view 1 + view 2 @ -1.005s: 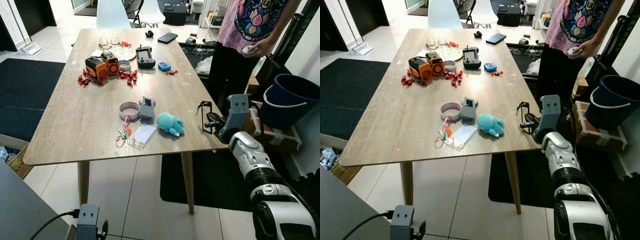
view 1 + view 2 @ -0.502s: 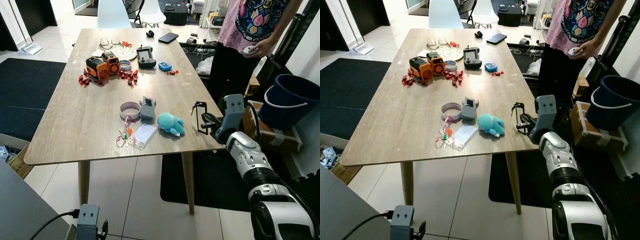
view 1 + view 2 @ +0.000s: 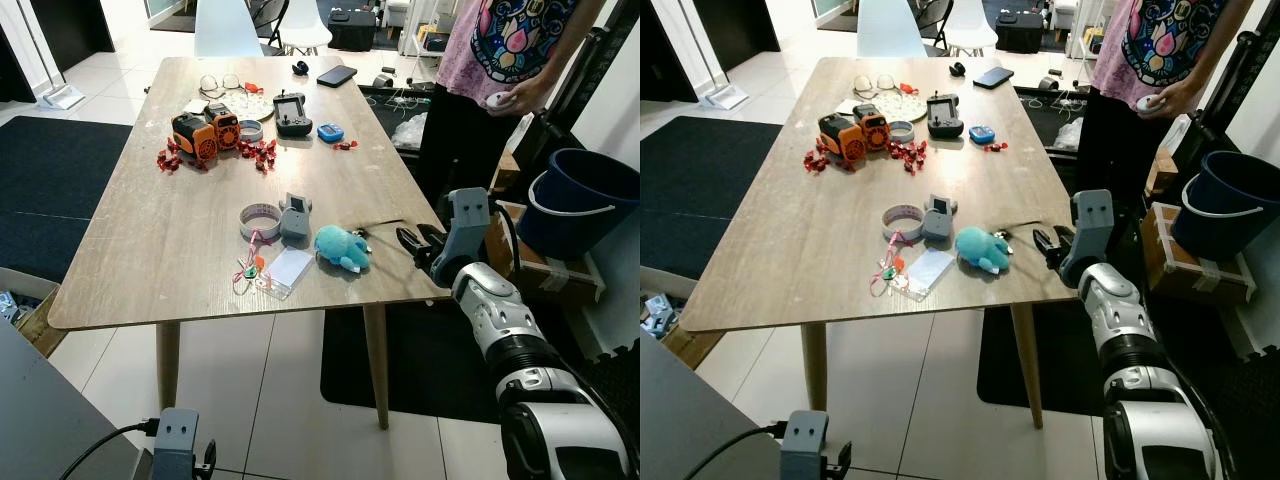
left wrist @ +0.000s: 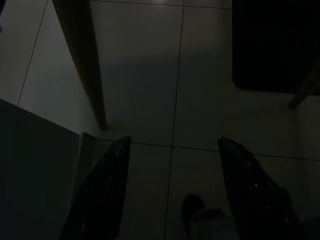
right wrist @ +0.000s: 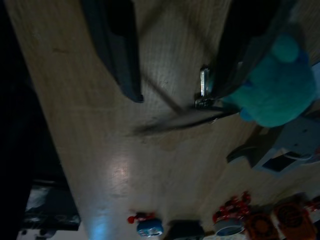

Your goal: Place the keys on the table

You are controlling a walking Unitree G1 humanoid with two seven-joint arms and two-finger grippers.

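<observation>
Near table [image 3: 150, 240] right edge: keys [image 3: 372, 229] beside teal plush [image 3: 340, 247], right gripper [image 3: 412, 240] apart.

Teal plush toy [image 3: 341, 247] seen near right edge; tape roll [image 3: 259, 220] beside grey device [image 3: 293, 217]; orange toy robots [image 3: 204, 131], black controller [image 3: 291, 112] placed farther back; blue bucket [image 3: 577, 200] on cardboard box.

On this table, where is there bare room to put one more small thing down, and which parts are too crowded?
Free: the wide bare wood on the robot's left of the tape roll, and the table's near left corner. The strip between the red clips and the tape roll is also bare. Crowded: the far end around the orange toys, and beside the teal plush, where the keys lie by the right claw.
</observation>
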